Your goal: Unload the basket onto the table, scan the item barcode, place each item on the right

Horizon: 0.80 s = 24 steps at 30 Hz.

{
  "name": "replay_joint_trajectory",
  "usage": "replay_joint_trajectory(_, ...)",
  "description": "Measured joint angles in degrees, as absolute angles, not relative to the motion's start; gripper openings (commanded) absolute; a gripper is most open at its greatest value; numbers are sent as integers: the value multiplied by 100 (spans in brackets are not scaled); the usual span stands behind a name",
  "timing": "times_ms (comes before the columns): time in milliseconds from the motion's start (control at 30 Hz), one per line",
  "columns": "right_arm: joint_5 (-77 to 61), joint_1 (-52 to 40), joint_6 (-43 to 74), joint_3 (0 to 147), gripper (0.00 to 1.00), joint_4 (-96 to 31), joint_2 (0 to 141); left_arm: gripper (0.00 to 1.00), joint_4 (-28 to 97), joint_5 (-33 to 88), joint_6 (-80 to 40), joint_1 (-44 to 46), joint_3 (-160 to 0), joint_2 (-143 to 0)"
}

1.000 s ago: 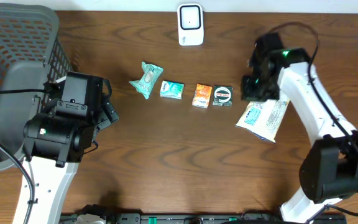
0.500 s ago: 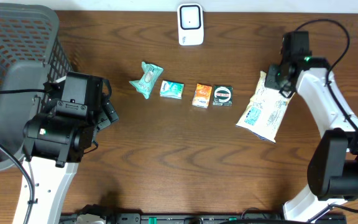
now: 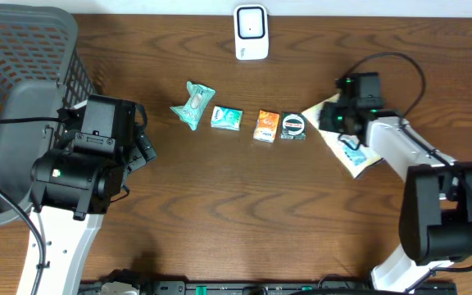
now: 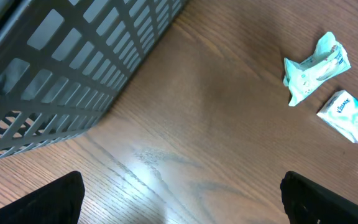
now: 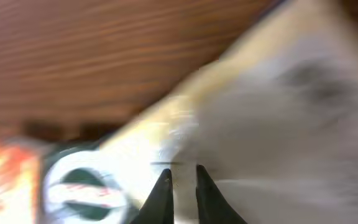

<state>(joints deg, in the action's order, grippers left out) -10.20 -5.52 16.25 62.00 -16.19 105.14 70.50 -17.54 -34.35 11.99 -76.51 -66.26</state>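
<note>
The item in play is a white and cream packet (image 3: 355,154) with blue print, lying at an angle on the table at the right. My right gripper (image 3: 329,116) is low over its upper left corner. In the blurred right wrist view its two fingers stand only a sliver apart, pinched on the packet (image 5: 291,118), with the gripper (image 5: 182,172) right at the pale surface. A white scanner (image 3: 251,33) stands at the table's back edge. My left gripper (image 4: 182,193) hangs wide open over bare wood beside the basket, holding nothing.
A row of small items lies mid-table: a teal pouch (image 3: 193,105), a tissue pack (image 3: 227,118), an orange box (image 3: 266,125) and a square black and green item (image 3: 293,125), which is close to the packet's corner. A grey mesh basket (image 3: 23,74) fills the far left.
The right arm swung out to the right, then back left and down. The packet went with it, turning and sliding toward the row of items. The left arm stayed still.
</note>
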Motion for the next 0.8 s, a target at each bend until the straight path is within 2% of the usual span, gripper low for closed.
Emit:
replay_joint_trajectory(133,-1461,-1017,1741,6779,11,-1929,10516,100,7050,-1754,-3435,1199,-7651,-6626)
replay_joint_trajectory(267,-1463,-1011,1767,8031,11,-3352,10514,100,7050,-1754,-3435,1199,-7651,-6626)
replay_joint_trajectory(367,-1190,-972,1782,8200,10,-3990,10514,100,7048,-1754,-3435,1199,-7651,-6626)
replay_joint_trajectory(467,-722,-965,1785,8103,8,-4598,10514,100,7048,-1754,-3435,1199,-7651,-6626)
replay_joint_trajectory(567,-311,-965,1787,7730,8,-4672,10514,100,7052,-1754,-3435,1199,-7651,-6626)
replay_joint_trajectory(667,213,-945,1962,7094,1,-4670,10514,100,7052,-1754,-3435,1199,-7651,-6626)
replay_joint_trajectory(800,827,-731,2335,6663,1,-5057,10521,100,7052,-1754,-3435,1199,-7651,-6626)
